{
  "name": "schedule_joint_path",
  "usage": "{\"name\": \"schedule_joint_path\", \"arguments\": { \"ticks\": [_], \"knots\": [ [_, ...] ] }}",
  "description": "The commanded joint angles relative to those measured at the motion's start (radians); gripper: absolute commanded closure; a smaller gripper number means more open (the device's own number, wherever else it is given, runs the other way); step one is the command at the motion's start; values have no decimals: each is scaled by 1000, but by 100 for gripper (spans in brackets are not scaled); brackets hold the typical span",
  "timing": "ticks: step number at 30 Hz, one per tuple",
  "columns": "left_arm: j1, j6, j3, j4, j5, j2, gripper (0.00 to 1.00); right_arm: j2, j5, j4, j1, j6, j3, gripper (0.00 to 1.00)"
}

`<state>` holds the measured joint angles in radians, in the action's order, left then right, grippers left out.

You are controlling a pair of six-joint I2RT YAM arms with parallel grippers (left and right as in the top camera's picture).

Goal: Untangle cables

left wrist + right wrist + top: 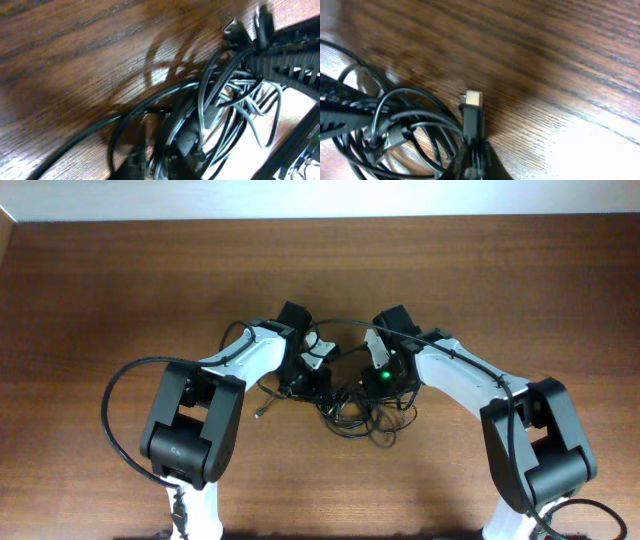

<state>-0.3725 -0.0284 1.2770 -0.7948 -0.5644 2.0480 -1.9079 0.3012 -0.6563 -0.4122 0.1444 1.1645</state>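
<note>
Knotted in loose loops at mid-table, between the two arms: thin black cables (pixel 355 408) on the brown wooden table (pixel 120 290). Pinched shut on one cable just behind its metal-tipped plug (pixel 472 100) (tip clear of the loops): right gripper (pixel 380 388). Low at the bundle's left edge: left gripper (pixel 306 383). Nearly closed, wrist view blurred.

It looks like a robotics lab. Two white-and-black robot arms (pixel 455 375) rise from the 6 o'clock edge of a wood-grain counter (pixel 100 290), thin black cables (pixel 362 418) lie between them, and a plain pale wall (pixel 320 198) runs along 12 o'clock.
</note>
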Motion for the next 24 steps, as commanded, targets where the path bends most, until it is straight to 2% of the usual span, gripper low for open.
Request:
{"name": "schedule_joint_path", "arguments": {
  "ticks": [1, 6, 10, 14, 16, 20, 24],
  "knots": [
    [0, -33, -17, 17, -46, 15, 100, -4, 173, -14, 8, -64, 37, 96],
    [35, -32, -17, 31, -42, 15, 100, 82, 351, -64, 58, -120, 63, 96],
    [78, -24, -18, 31, -40, 15, 100, 101, 377, -91, 88, -154, 63, 96],
    [96, 68, -23, 28, 98, 15, 100, 101, 452, -87, 107, -163, 63, 96],
    [98, 70, -26, 28, 103, 15, 100, 101, 454, -85, 128, -161, 63, 96],
    [98, 107, -27, 27, 144, 15, 100, 101, 293, -146, 190, -50, 62, 96],
    [98, 108, -27, 27, 139, 15, 100, 101, 109, -231, 212, -30, 48, 96]
  ]
}}
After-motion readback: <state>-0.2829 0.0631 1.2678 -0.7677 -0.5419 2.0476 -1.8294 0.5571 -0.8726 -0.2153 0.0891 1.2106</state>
